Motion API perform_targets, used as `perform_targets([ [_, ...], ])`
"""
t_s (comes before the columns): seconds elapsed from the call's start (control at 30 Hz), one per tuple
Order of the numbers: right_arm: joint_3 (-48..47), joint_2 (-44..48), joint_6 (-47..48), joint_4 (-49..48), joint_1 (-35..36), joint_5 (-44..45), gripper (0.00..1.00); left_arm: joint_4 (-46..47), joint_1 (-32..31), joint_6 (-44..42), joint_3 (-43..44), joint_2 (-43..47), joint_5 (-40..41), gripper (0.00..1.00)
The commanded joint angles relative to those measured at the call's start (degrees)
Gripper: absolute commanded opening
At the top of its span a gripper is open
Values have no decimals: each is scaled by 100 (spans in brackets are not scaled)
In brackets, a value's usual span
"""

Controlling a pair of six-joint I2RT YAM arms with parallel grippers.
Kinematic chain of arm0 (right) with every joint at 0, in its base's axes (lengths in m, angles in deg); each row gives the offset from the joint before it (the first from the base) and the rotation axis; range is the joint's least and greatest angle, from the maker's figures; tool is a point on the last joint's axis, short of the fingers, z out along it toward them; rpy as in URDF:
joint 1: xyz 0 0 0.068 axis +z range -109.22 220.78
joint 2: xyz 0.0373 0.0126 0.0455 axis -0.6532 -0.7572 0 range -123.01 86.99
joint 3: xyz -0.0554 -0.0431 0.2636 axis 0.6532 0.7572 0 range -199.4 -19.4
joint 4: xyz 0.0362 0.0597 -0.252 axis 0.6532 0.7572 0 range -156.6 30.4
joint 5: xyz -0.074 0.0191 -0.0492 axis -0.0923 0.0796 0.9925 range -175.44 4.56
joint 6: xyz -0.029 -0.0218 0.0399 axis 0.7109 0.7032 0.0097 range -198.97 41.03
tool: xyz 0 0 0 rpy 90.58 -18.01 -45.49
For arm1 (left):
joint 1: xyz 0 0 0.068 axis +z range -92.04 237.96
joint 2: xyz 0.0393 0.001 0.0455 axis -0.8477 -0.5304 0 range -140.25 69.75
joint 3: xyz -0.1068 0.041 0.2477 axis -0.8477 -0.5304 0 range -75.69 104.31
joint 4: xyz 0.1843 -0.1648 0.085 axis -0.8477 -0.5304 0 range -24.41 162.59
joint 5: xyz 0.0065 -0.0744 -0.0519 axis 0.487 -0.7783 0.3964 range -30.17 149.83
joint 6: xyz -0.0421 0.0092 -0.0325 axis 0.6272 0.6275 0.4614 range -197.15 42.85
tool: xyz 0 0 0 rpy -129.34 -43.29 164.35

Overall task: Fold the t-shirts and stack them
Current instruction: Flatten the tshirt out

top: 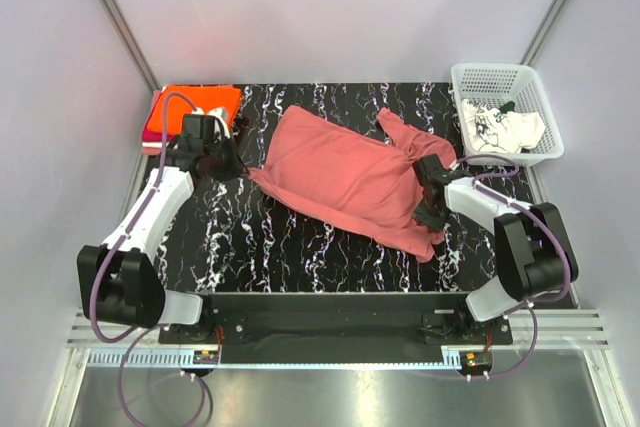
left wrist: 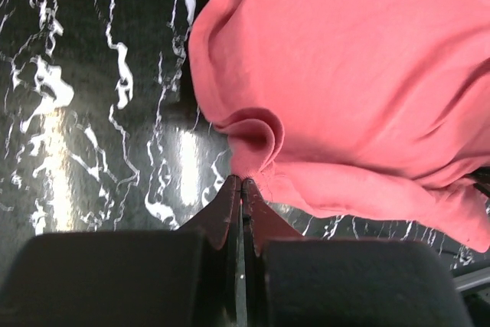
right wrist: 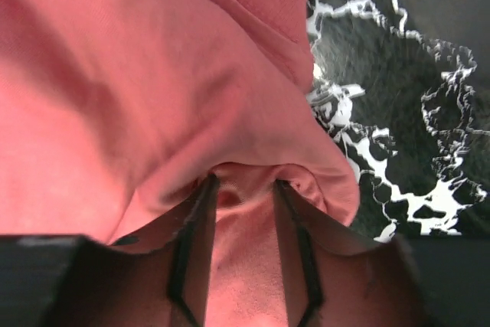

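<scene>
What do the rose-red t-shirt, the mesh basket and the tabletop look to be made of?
Rose-red t-shirt: soft matte knit cloth, probably cotton jersey; it drapes and puckers into folds.
Mesh basket: white moulded plastic, judging by its rigid, regular lattice walls.
Tabletop: black with white veining and glossy, with glare patches in the left wrist view; either real marble or a printed laminate, the look leaves that open.
</scene>
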Motion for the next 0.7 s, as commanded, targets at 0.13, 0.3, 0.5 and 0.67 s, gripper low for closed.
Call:
perform_targets([
  [0.13,-946,-691,675,67,-19,802,0,280,21,138,651,-152,-262,0],
  [0.3,-1219,411,824,691,-10,1285,0,122,-84,-55,669,479,386,0],
  [0.5,-1325,1977,790,1209,-10,1154,0,165,-339,-117,906,1226,793,0],
  [0.67,-1272,3023,903,1535,-10,1207,0,218,-392,6,968,1772,520,0],
])
